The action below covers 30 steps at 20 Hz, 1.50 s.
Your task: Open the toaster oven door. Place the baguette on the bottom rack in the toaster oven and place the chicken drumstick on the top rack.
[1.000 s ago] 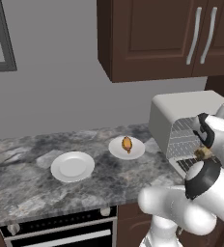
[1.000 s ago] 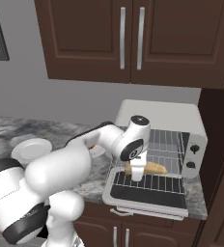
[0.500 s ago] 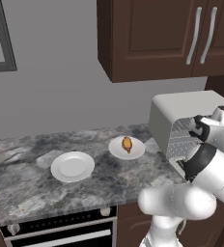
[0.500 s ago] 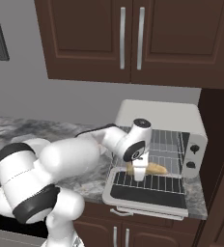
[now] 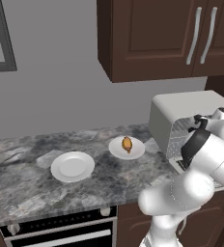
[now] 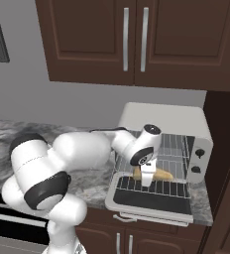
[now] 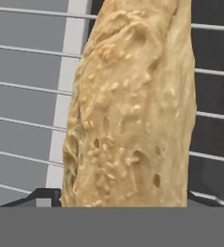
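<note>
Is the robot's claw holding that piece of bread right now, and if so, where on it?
It cannot be told for sure. The gripper sits over the left end of the baguette, which lies on the bottom rack, with its fingertips either side; whether they press the bread is unclear.

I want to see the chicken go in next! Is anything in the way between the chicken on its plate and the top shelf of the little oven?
Nothing I can see on the counter blocks it. The chicken drumstick sits on its plate, the toaster oven door hangs open, but the arm and pincer are at the opening by the baguette.
</note>
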{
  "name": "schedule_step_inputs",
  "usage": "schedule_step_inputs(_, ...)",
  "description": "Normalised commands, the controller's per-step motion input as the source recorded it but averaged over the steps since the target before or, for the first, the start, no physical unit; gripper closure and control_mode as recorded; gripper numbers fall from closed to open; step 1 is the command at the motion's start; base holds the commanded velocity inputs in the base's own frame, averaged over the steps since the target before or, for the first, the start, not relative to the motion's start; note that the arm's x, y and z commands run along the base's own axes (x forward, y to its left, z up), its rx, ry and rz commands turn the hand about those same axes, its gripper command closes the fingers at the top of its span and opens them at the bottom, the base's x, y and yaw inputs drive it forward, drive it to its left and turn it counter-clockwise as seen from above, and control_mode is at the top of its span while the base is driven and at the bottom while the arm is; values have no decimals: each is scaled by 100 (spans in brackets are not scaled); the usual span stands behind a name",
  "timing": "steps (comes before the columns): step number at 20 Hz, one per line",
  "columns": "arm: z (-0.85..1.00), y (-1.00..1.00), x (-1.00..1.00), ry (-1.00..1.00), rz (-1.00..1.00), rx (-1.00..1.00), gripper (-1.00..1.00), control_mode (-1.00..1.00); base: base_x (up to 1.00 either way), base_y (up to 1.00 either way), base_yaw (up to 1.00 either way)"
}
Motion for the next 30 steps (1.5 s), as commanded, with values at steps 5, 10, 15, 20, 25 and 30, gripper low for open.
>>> schedule_step_inputs(5, -10, -13, 13, 0, 0, 0, 100, -100, 0, 0, 0)
schedule_step_inputs(10, -28, -9, -9, 1, 0, 1, 100, -100, 0, 0, 0)
schedule_step_inputs(15, -33, -7, -12, 0, 0, 0, 100, -100, 0, 0, 0)
schedule_step_inputs(20, -21, -16, -14, 0, 0, 1, -100, -100, 0, 0, 0)
schedule_step_inputs(25, -8, -25, -26, -1, 0, 0, -100, -100, 0, 0, 0)
schedule_step_inputs(30, 0, -15, -15, -2, 0, 0, -100, -100, 0, 0, 0)
